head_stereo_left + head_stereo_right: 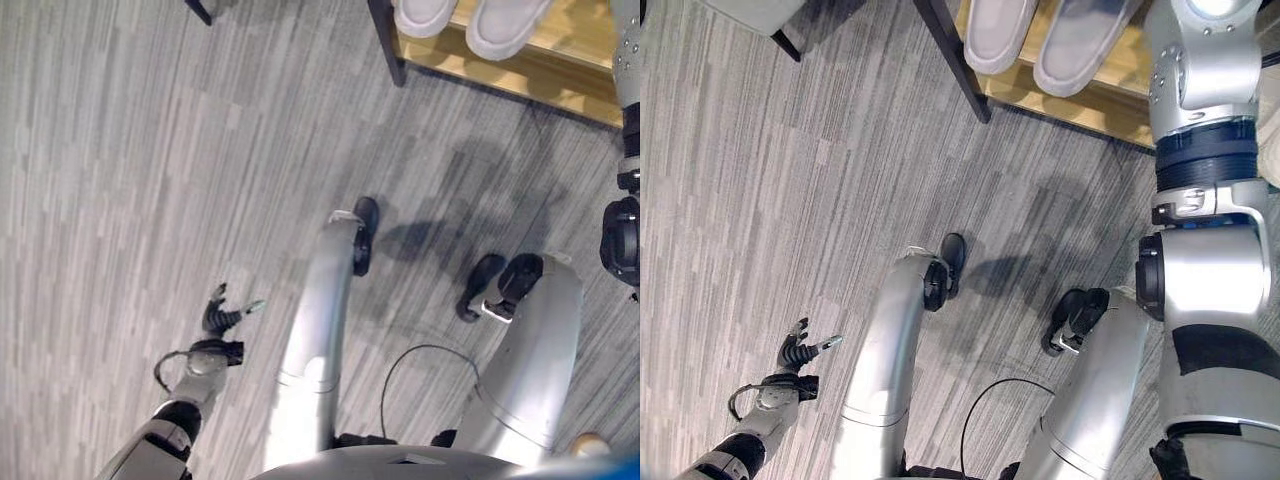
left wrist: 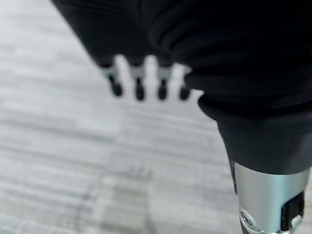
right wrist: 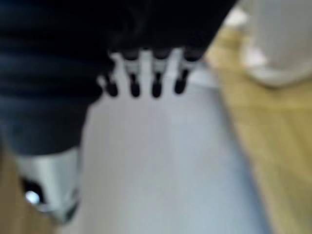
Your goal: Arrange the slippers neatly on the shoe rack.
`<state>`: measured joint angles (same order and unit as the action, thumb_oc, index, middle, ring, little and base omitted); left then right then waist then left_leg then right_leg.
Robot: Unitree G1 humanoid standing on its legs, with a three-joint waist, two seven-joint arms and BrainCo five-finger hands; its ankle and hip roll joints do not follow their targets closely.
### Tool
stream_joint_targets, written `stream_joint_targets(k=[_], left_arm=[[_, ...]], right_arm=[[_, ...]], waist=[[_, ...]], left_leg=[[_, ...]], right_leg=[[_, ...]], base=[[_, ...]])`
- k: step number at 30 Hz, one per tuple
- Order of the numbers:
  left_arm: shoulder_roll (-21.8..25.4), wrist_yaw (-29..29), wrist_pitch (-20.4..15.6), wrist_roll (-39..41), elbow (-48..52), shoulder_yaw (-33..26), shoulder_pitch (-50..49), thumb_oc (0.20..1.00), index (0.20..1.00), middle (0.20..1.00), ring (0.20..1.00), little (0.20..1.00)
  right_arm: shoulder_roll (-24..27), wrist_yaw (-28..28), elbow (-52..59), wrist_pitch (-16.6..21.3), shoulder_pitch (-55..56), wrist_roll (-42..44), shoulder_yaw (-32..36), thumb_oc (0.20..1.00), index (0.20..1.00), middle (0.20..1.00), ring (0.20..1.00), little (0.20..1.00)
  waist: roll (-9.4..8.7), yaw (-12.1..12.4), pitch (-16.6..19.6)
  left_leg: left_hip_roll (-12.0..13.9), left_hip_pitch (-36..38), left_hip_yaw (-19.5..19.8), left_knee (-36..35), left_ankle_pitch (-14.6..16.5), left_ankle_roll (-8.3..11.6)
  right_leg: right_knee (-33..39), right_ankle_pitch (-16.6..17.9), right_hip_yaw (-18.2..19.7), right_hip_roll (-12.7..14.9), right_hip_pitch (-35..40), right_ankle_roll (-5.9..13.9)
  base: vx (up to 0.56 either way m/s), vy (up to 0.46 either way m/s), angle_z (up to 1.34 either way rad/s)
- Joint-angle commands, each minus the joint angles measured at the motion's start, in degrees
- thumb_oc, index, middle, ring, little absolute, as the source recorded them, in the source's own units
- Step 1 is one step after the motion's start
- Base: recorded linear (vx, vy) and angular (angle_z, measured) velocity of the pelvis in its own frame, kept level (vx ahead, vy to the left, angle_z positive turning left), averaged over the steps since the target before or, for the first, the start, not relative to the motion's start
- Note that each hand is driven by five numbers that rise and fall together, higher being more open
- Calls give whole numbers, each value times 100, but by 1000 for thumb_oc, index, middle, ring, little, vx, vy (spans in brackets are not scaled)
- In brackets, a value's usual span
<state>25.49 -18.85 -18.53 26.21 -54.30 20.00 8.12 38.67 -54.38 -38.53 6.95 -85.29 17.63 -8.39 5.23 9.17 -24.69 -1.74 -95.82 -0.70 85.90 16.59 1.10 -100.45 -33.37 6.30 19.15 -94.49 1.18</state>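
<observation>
Two pale grey slippers (image 1: 1000,35) (image 1: 1080,45) lie side by side on the wooden shoe rack (image 1: 1090,103) at the top of the eye views, toes pointing toward me. My right arm (image 1: 1205,80) reaches up over the rack's right part. In the right wrist view my right hand (image 3: 146,80) holds its fingers straight above a pale grey surface (image 3: 165,161) with the rack's wood (image 3: 273,146) beside it; nothing is in the hand. My left hand (image 1: 797,352) hangs low at the lower left over the carpet, fingers (image 2: 139,87) relaxed and holding nothing.
The rack's dark leg (image 1: 952,60) stands at its left end. A grey piece of furniture with a dark leg (image 1: 760,15) sits at the top left. Grey striped carpet (image 1: 150,150) covers the floor. A white object (image 3: 280,44) stands on the wood past my right hand.
</observation>
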Motion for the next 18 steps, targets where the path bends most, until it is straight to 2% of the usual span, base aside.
stream_joint_targets(k=[1, 3, 5, 6, 8, 11, 18], left_arm=[[94, -377, -135, 338, -651, -769, -244, 1000, 1000, 1000, 1000, 1000], [10, -344, -115, 725, -899, -1092, -362, 1000, 1000, 1000, 1000, 1000], [-32, -328, -107, 844, -990, -1193, -394, 1000, 1000, 1000, 1000, 1000], [-91, -310, -101, 1213, -1135, -1438, -415, 1000, 1000, 1000, 1000, 1000], [-122, -281, -89, 1360, -1170, -1489, -479, 1000, 1000, 1000, 1000, 1000], [-113, -196, -125, 1470, -1000, -1382, -564, 1000, 1000, 1000, 1000, 1000], [-151, -108, -134, 1453, -947, -1119, -786, 1000, 1000, 1000, 1000, 1000]], right_arm=[[357, 147, 479, -175, -217, -778, -526, 1000, 1000, 1000, 1000, 1000], [448, 310, 475, -478, -281, -1120, -842, 1000, 1000, 1000, 1000, 1000], [396, 337, 535, -576, -242, -1256, -876, 1000, 1000, 1000, 1000, 1000], [373, 483, 532, -794, -121, -1491, -969, 1000, 1000, 1000, 1000, 1000], [263, 647, 630, -950, 64, -1666, -988, 1000, 1000, 1000, 1000, 1000], [114, 797, 692, -1038, 317, -1740, -916, 1000, 1000, 1000, 1000, 1000], [-187, 950, 278, -959, 551, -1509, -847, 1000, 1000, 1000, 1000, 1000]], waist=[[-55, 59, -511], [-116, 77, -511], [-119, 77, -511], [-134, 65, -511], [-165, 30, -511], [-139, 6, -511], [-78, 22, -511]], left_leg=[[164, 586, 801, 767, 1424, 213], [259, 586, 862, 1120, 1570, 199], [291, 586, 901, 1232, 1621, 184], [303, 586, 1006, 1515, 1675, 184], [319, 586, 1076, 1775, 1766, 188], [337, 586, 1167, 2109, 1906, 168], [374, 586, 1156, 2506, 2084, 175]], right_leg=[[138, 220, 33, -32, 453, 198], [-107, 89, 6, -63, 453, 141], [-203, 58, 7, -82, 453, 135], [-374, 29, -22, -101, 453, 117], [-596, -40, 21, -113, 453, 96], [-863, -95, 62, -137, 453, 101], [-1247, -210, 158, -184, 453, 91]], base=[[69, -7, -17], [61, -13, -24], [29, 2, -25], [0, -4, -20], [11, -11, -25], [-15, 19, -17], [-11, 10, -9]])
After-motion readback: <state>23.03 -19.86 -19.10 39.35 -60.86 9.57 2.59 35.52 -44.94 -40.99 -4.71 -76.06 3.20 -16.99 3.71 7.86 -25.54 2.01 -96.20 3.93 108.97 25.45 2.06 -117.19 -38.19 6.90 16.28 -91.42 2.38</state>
